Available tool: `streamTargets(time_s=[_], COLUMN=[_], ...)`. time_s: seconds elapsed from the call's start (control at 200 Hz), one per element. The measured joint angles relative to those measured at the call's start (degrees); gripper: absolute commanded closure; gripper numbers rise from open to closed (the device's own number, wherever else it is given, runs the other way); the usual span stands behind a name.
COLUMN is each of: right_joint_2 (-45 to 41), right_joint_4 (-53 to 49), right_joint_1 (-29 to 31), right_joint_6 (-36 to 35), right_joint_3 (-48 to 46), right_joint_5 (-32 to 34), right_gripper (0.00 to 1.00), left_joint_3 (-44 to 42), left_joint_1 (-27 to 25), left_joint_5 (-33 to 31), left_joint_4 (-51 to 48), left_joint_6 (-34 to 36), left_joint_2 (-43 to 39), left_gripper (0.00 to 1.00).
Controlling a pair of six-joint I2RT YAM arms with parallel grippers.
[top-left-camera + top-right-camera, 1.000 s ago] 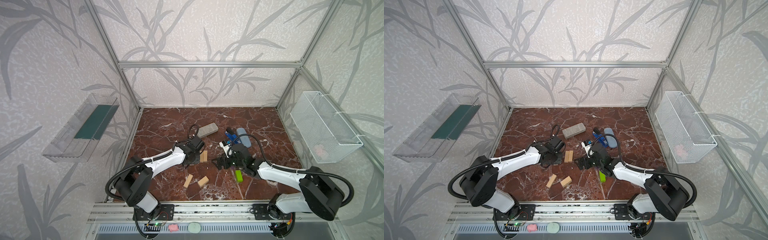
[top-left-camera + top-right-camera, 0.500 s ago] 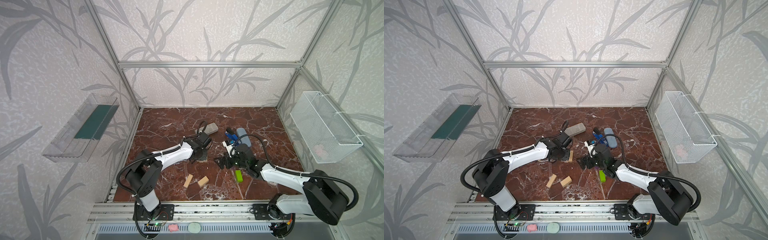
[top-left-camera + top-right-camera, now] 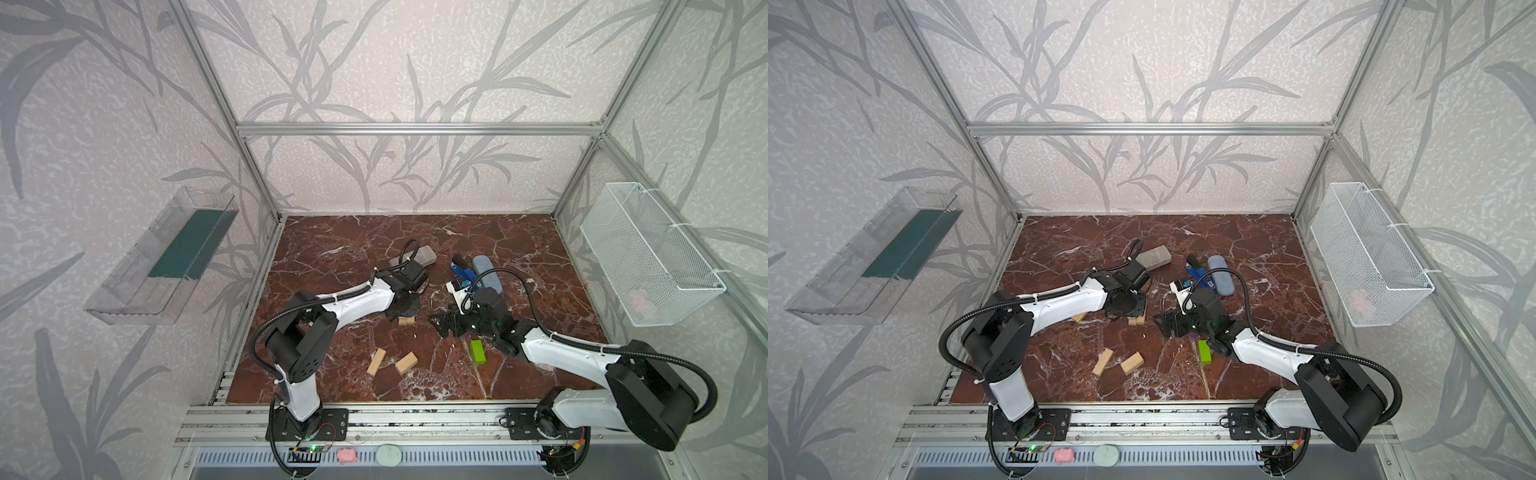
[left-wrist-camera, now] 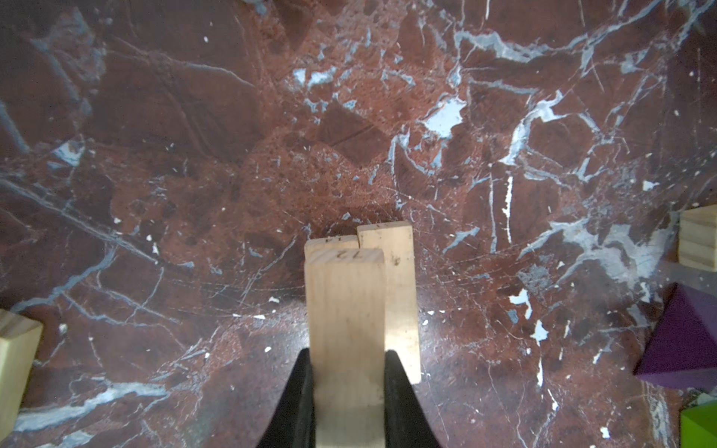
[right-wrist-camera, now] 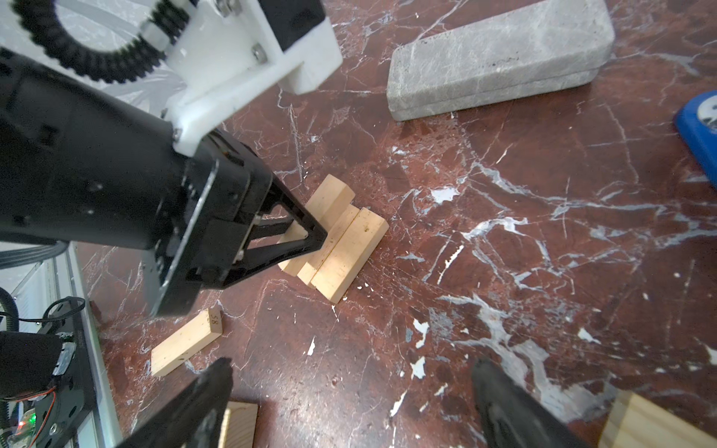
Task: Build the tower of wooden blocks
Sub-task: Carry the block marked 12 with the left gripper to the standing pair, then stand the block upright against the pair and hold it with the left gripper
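White wire basket [image 3: 623, 232] holds a pink object [image 3: 639, 297].

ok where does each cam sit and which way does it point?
Top view: high at the front, looking down and back at the marble table; left arm and right arm whole.
Top view: same head and aim, marble table slightly shifted; both arms whole.
Left wrist: on left arm, looking down past left jaws shut on a pale block.
Right wrist: on right arm, facing the left arm; open right jaws in foreground.
Shared: both wrist views show the two laid blocks.
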Motion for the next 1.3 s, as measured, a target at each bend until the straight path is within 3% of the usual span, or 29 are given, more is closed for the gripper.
streamTargets(time_s=[1.3], right_joint_2=[-0.50], right_joint_4=[0.44], right_joint_1=[-0.42], right_joint_6=[0.04], right_joint_3=[-0.33], right_joint_5=[-0.17], right_gripper=[0.05], left_joint_3=[1.60], left_joint_1=[0.00], left_joint_5=[-0.55], left_joint_4=[-1.25], left_joint_6=[-2.82], left_joint_2=[3.89], left_gripper=[0.94])
